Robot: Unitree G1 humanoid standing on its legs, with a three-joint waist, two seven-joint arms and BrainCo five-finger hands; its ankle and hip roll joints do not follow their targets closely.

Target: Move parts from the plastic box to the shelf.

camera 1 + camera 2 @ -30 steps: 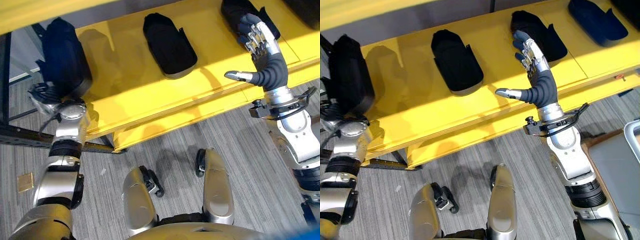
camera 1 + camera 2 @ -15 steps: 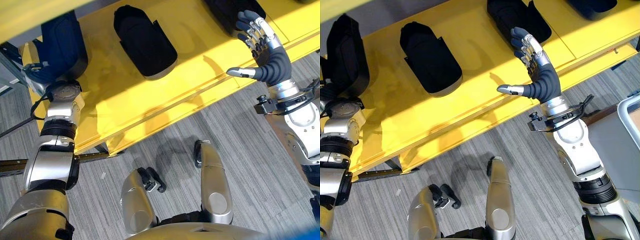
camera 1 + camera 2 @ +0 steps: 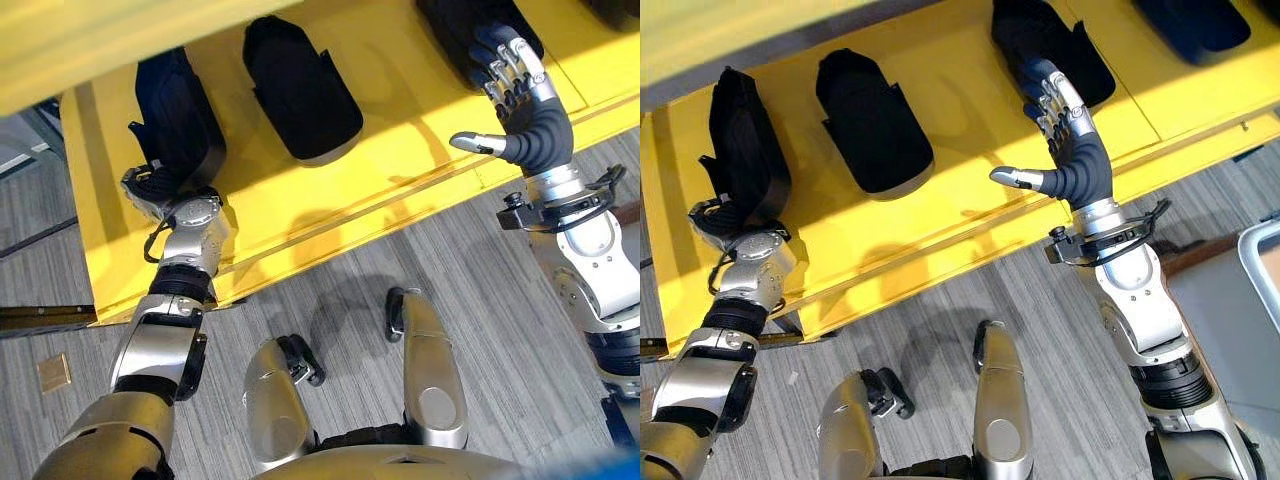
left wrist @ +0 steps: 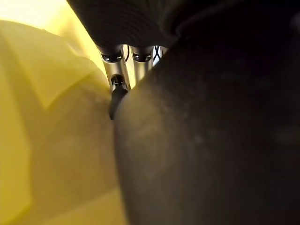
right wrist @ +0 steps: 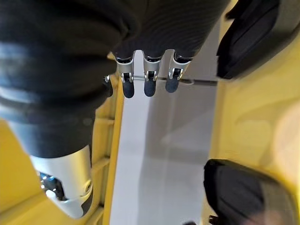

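Yellow shelf (image 3: 970, 215): bare strip along the front edge, open gaps between the black parts (image 3: 868, 125) (four in a row). Upper shelf board (image 3: 110, 40) overhangs the back, blocking entry from above.

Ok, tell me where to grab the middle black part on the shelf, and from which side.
Take the middle black part across its narrow width at the rounded, grey-edged end nearest the shelf front, coming from the front edge. That end faces the robot with bare yellow on both sides, so fingers and thumb likely fit. The open right hand hovers closest.
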